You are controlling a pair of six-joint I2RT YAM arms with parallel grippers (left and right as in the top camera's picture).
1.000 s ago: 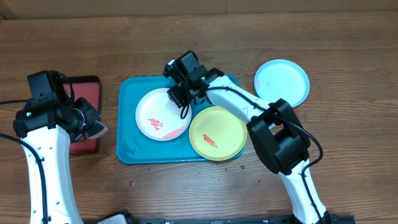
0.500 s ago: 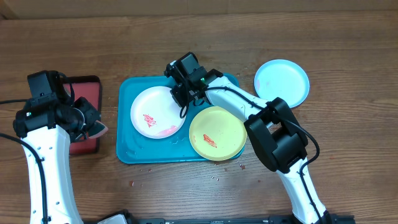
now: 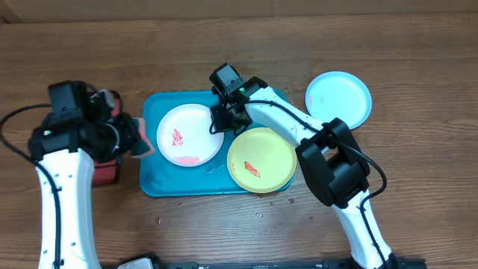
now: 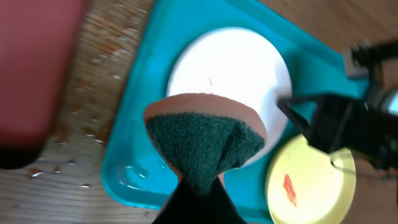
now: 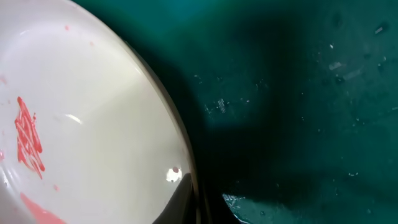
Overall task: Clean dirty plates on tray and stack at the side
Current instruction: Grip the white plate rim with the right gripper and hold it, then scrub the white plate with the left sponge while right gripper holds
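The teal tray (image 3: 153,183) holds a white plate (image 3: 190,134) with red smears and a yellow-green plate (image 3: 261,159) with one red smear. A pale blue plate (image 3: 338,99) lies on the table to the right of the tray. My right gripper (image 3: 222,123) is shut on the white plate's right rim; the right wrist view shows the fingers (image 5: 186,202) pinching that rim over the tray (image 5: 298,93). My left gripper (image 3: 140,140) is shut on a green sponge (image 4: 205,140), which hangs over the tray's left edge, near the white plate (image 4: 230,68).
A dark-rimmed red tray (image 3: 107,170) sits left of the teal tray, partly under my left arm. Water pools in the teal tray's front left corner (image 4: 134,180). Small crumbs dot the wood (image 3: 160,220) in front of the tray.
My left arm has swung right from the red tray, carrying the sponge to the teal tray's left edge. The right gripper closed on the white plate's rim, and the plate slid a little left.
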